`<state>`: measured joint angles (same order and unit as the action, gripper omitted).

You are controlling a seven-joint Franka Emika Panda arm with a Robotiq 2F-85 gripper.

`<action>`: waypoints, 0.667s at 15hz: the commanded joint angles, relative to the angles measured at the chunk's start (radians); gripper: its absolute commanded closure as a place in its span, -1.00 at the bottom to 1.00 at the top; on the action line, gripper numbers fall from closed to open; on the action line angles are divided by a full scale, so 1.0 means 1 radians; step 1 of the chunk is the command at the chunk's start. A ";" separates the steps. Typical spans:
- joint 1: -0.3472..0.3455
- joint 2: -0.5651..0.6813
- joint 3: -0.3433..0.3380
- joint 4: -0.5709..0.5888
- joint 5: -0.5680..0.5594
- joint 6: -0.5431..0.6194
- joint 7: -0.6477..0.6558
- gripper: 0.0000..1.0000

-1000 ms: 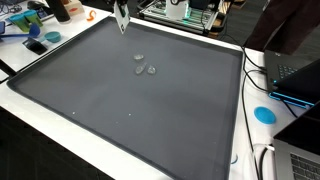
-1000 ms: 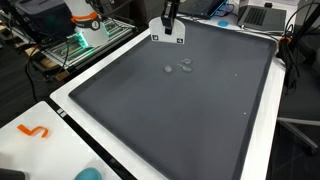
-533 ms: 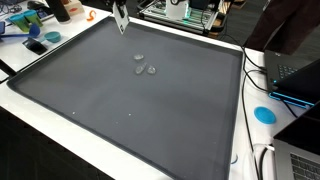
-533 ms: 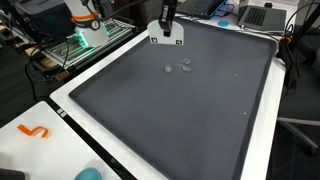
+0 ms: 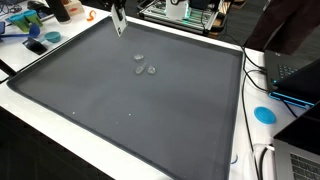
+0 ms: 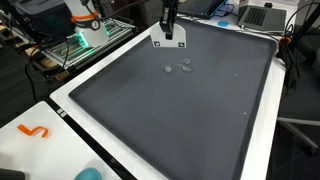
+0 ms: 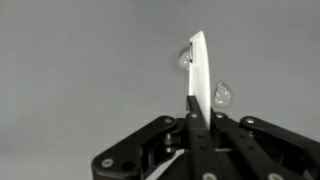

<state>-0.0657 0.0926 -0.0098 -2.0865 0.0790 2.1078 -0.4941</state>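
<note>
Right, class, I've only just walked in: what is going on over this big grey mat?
A robot arm's gripper is shut on a flat white piece and holds it near one edge of a large dark grey mat. A few small clear bits lie on the mat nearer its middle, apart from the white piece. The piece is held up clear of the mat.

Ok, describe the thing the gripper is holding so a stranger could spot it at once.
A large dark grey mat covers the white table. Near its far edge hangs the gripper, shut on a flat white piece. Unlike the small clear pieces lying mid-mat, it is opaque white, thin and in the gripper's grasp.
</note>
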 commanded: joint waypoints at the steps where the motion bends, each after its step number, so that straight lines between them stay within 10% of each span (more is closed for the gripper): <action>1: 0.007 -0.025 0.002 -0.053 0.003 0.052 -0.006 0.98; 10: 0.032 -0.010 0.019 -0.046 -0.032 0.056 0.003 0.98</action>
<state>-0.0436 0.0935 0.0032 -2.1156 0.0701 2.1527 -0.4940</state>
